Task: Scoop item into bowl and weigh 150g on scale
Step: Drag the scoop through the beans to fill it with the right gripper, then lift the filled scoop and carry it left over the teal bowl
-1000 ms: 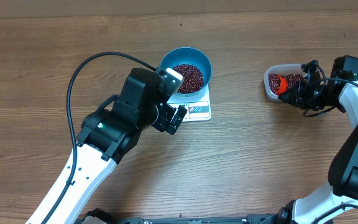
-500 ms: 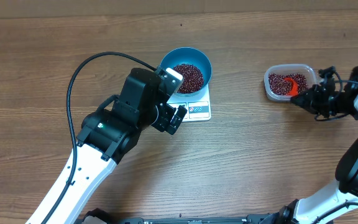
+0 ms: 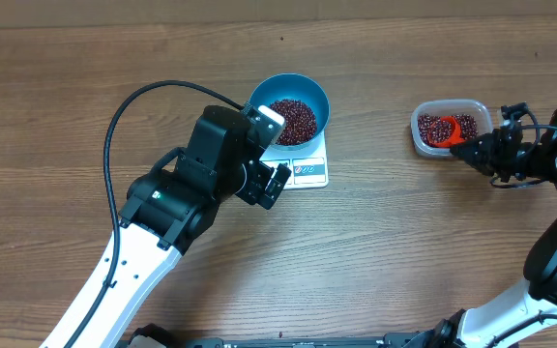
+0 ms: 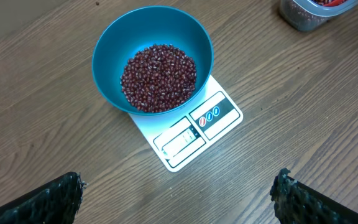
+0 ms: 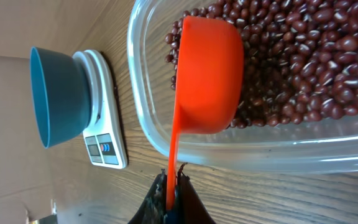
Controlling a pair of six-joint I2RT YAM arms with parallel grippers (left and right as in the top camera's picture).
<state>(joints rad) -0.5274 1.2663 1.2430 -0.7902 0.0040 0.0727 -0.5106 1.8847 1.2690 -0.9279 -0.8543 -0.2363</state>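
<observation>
Beyond the right gripper [image 5: 171, 202], clamped on an orange scoop [image 5: 210, 74], beans [image 5: 316, 62] lie in a clear container [image 5: 140, 106].

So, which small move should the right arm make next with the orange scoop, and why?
Probably lift the scoop out of the container, as it is already filled. The right gripper is shut on its handle. The cup sits inside the clear container with a load of beans visible in it. The blue bowl on the scale is only partly filled.
</observation>
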